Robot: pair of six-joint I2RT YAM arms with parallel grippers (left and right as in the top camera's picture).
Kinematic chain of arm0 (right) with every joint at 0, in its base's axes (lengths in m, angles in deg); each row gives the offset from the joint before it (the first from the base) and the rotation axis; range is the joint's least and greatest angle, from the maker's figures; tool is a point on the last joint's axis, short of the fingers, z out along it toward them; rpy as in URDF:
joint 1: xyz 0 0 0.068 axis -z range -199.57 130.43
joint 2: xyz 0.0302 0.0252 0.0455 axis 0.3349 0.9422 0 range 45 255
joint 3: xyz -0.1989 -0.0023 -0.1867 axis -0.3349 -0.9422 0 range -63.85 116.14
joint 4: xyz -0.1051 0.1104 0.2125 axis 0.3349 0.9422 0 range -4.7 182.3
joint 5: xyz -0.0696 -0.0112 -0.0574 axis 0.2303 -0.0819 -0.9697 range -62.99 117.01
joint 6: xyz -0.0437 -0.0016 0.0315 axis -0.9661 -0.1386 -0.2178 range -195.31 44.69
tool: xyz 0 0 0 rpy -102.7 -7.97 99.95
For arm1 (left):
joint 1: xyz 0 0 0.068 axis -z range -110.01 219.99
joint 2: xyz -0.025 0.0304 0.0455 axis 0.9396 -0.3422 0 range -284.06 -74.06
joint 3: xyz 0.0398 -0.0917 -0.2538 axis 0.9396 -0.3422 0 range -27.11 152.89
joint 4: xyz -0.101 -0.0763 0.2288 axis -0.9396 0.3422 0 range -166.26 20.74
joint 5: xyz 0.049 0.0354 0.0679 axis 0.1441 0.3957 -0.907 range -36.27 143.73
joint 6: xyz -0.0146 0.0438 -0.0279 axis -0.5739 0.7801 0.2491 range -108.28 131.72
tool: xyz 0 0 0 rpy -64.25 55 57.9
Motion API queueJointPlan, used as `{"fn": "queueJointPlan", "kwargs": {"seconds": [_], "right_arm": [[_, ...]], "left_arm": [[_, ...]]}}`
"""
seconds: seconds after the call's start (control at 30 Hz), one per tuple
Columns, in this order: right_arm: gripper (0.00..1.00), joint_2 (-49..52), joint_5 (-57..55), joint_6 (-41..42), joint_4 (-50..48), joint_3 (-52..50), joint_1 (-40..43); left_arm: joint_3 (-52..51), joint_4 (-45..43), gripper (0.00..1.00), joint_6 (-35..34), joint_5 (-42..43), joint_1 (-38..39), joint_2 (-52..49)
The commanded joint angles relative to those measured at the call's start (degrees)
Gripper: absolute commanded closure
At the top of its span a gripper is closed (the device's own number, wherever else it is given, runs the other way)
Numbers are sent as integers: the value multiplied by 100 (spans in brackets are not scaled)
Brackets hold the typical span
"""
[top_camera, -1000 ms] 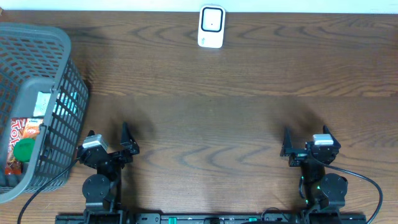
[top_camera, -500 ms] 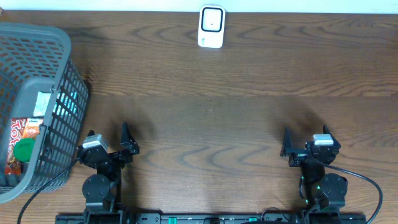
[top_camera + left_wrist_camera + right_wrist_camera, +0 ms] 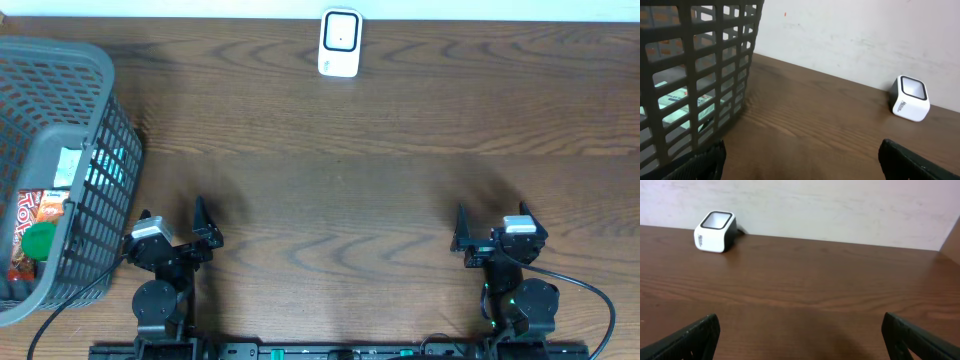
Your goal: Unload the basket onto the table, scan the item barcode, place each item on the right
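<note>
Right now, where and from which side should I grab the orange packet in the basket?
Likely from straight above: the basket has mesh walls blocking the sides. Pinch the orange packet at its far end, clear of the green round thing overlapping it.

You get soft, even light overhead; the dark brown wooden table [image 3: 340, 200] carries faint smeared shadows at 9 and 3 o'clock. Both wrist views run softer: the black fingertips [image 3: 697, 164] at 7 and 5 o'clock are out of focus, and the off-white wall [image 3: 840, 205] is bright.

Wooden table [image 3: 380, 190] bears basket [image 3: 108, 175] and scanner [image 3: 339, 42].
</note>
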Motion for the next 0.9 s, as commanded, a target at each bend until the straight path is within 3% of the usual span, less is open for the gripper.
{"fn": "queueJointPlan", "kwargs": {"seconds": [0.0,0.43,0.77,0.87], "right_arm": [[1,2,7,-9,24,-7,79],[1,2,7,-9,24,-7,79],[1,2,7,-9,24,-7,79],[1,2,7,-9,24,-7,79]], "left_arm": [[-87,275,2,37,125,-24,4],[319,267,2,382,1633,-22,-579],[1897,302,2,439,2194,-22,-2149],[2680,750,2,442,2192,-22,-2763]]}}
